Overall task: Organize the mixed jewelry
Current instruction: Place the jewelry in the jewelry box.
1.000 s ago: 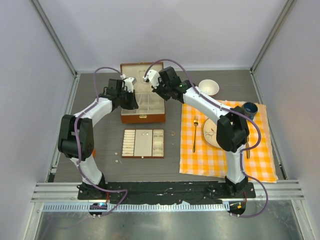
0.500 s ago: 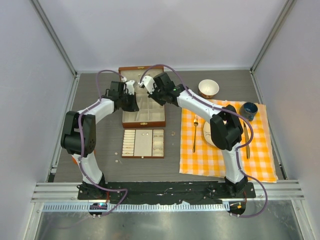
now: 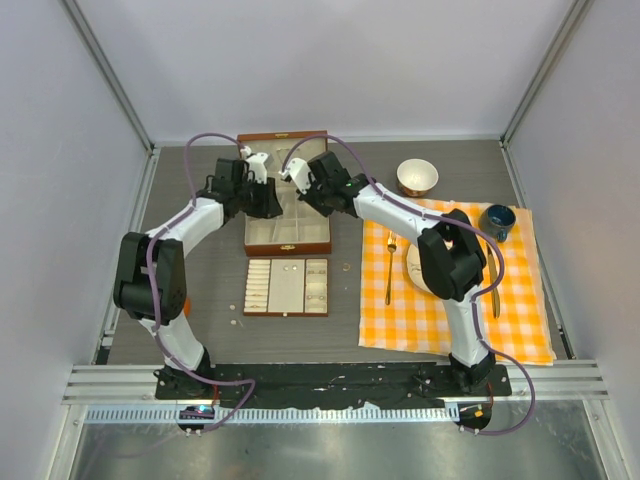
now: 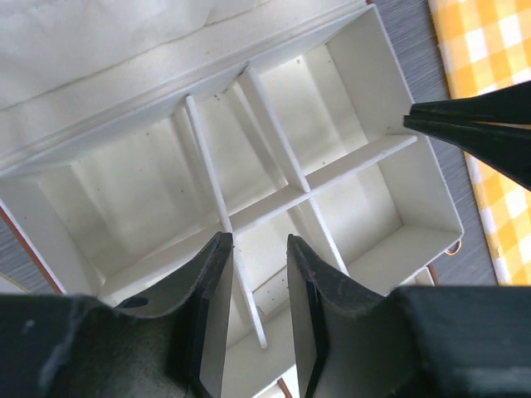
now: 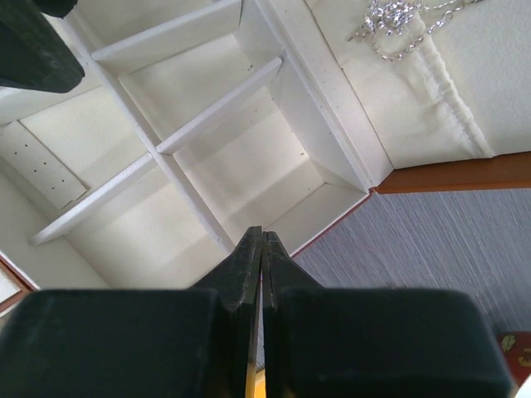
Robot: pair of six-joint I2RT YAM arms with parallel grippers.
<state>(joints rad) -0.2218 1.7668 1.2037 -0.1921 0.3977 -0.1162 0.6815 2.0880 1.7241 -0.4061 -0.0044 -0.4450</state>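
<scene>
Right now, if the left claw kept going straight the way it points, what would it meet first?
Most likely the cream divider inside the open box: the left claw is open and points down into it, that partition running between its fingers. Depth is unclear.

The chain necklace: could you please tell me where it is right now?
The chain necklace sits bunched at the top right of the right wrist view, on the cream lining of the box lid, beyond the compartments.
</scene>
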